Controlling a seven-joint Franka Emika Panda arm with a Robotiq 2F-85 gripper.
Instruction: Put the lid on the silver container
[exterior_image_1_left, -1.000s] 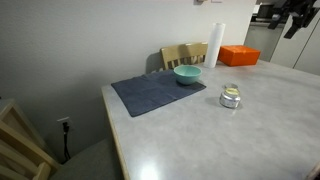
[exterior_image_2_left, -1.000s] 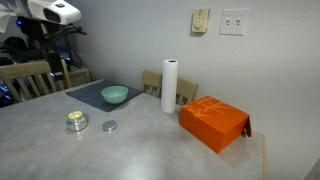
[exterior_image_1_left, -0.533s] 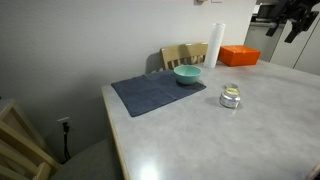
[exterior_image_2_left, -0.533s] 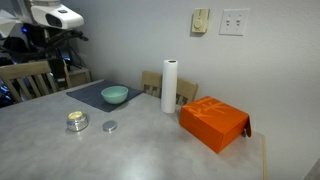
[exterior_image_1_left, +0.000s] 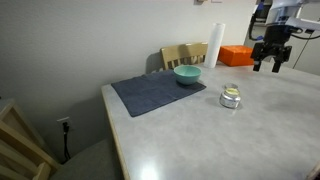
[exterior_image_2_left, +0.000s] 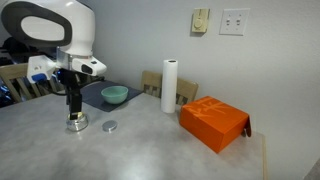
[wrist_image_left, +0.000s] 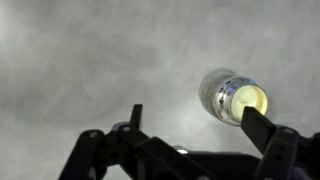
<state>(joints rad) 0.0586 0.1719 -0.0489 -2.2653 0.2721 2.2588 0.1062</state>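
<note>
The silver container (exterior_image_2_left: 76, 122) is a small shiny round pot standing open on the grey table; it also shows in an exterior view (exterior_image_1_left: 231, 97) and in the wrist view (wrist_image_left: 240, 100). Its flat round silver lid (exterior_image_2_left: 109, 126) lies on the table a short way beside it and is outside the wrist view. My gripper (exterior_image_2_left: 73, 104) hangs open and empty above the table, off to one side of the container. In the wrist view its two dark fingers (wrist_image_left: 198, 122) are spread, and one fingertip overlaps the container's edge. It also shows in an exterior view (exterior_image_1_left: 266, 64).
A teal bowl (exterior_image_1_left: 187, 74) sits on a dark mat (exterior_image_1_left: 150, 93). A paper towel roll (exterior_image_2_left: 169, 86) and an orange box (exterior_image_2_left: 213, 122) stand further along the table. A wooden chair (exterior_image_1_left: 184, 54) is at the table's far edge.
The arm has swung in and come down from the edge of the views to hang above the table, off to one side of the silver container. The container, lid and the other objects have not moved.
</note>
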